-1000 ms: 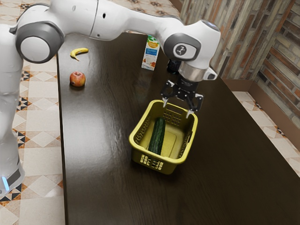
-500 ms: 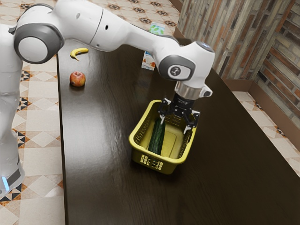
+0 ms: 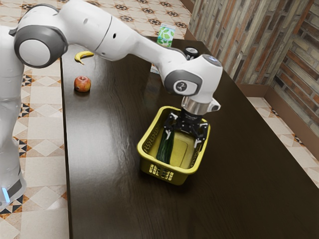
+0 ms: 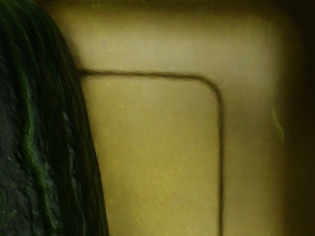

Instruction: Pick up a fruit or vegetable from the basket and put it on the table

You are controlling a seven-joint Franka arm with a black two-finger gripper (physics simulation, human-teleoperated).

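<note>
Two fingers [image 3: 168, 134] wide apart, gripping nothing, inside the basket [image 3: 152, 124] near the cucumber [image 3: 165, 151] lying there. Apparently lining up the pick; next, centre over cucumber, straddle it, then close.

Soft glare pales the table [image 3: 97, 142] toward the exterior view's left, while the wrist view is dim.
</note>
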